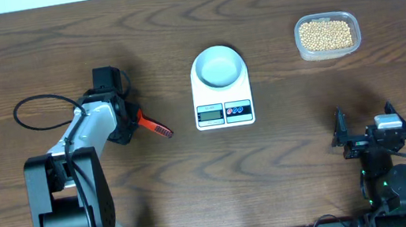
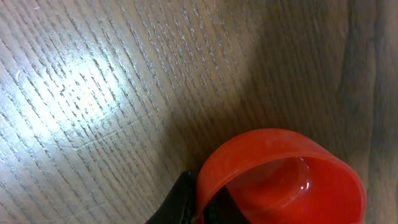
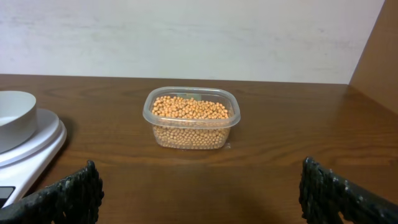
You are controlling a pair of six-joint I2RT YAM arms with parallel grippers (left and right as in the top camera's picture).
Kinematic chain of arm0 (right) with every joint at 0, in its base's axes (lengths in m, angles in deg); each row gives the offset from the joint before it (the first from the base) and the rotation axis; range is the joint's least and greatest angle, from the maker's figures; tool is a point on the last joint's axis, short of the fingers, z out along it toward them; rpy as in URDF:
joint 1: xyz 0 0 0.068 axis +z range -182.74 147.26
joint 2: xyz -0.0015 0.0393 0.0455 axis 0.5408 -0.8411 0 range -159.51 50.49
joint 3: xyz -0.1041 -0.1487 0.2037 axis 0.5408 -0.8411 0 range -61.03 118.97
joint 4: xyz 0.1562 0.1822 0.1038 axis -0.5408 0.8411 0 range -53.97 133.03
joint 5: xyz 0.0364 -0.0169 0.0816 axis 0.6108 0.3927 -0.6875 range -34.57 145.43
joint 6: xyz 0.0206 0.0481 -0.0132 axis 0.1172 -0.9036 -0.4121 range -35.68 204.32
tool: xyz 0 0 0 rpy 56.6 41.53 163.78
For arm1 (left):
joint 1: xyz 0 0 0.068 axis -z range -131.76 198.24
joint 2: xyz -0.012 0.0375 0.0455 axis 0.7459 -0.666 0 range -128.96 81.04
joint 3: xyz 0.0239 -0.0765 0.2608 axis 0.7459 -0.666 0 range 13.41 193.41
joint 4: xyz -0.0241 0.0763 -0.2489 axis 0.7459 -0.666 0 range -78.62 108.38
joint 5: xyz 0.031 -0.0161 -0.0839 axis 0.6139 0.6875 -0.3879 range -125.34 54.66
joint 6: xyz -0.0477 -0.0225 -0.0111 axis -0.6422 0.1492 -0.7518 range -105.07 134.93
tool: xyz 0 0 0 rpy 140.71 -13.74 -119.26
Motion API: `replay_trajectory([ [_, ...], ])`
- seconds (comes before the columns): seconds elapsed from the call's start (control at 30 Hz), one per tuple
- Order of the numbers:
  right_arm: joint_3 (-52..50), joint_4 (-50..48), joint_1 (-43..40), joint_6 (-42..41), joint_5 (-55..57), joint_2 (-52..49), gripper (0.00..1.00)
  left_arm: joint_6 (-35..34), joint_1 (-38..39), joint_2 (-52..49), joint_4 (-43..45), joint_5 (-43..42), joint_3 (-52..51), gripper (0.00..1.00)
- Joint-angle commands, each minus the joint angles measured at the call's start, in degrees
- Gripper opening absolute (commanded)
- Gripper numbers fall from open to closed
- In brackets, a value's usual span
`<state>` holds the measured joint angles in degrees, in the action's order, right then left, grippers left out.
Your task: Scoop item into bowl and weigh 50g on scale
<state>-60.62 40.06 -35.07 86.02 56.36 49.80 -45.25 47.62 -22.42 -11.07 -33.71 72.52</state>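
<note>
— What were your two tools doing?

— My left gripper [image 1: 131,122] was clamped shut on the red plastic scoop [image 1: 153,126], low over the brown wooden table [image 1: 290,165] at centre left of the overhead frame. In the left wrist view, one black finger [image 2: 177,208] lay against the rim of the scoop's round cup, at the bottom edge of the frame. My right gripper [image 1: 366,129] stood wide apart at lower right, holding nothing. Its two dark fingers [image 3: 68,193] showed in the bottom corners of the right wrist view.

— And the beans?

— The small round tan-yellow beans [image 1: 325,33] sat heaped in the clear rounded-rectangular plastic container [image 1: 297,40] at upper right, well apart from both grippers. My right wrist camera faced it squarely across bare wood.

— Where was the bowl?

— The small round pale blue-white bowl [image 1: 218,67] rested on the far half of the flat white rectangular digital scale [image 1: 224,112], top centre of the frame. I could see no beans in it. The scale's grey display and two round buttons lay along its near edge; the reading was too small to make out. The scoop's handle pointed toward the scale's lower left corner, without touching it.
</note>
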Motion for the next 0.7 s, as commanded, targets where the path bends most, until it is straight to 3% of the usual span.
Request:
replay_trajectory([
  [0.0, -0.09, 0.17, 0.35, -0.79, 0.42, 0.42, 0.99, -0.07, 0.07, -0.15, 0.72, 0.74, 1.14, 0.07],
  [0.4, -0.09, 0.17, 0.35, -0.81, 0.42, 0.42, 0.99, -5.14, 0.07, 7.04, 2.38, 2.62, 1.18, 0.07],
  [0.67, -0.09, 0.17, 0.33, -0.79, 0.42, 0.42, 0.99, -12.87, 0.07, 13.79, 2.36, 5.6, 1.18, 0.07],
])
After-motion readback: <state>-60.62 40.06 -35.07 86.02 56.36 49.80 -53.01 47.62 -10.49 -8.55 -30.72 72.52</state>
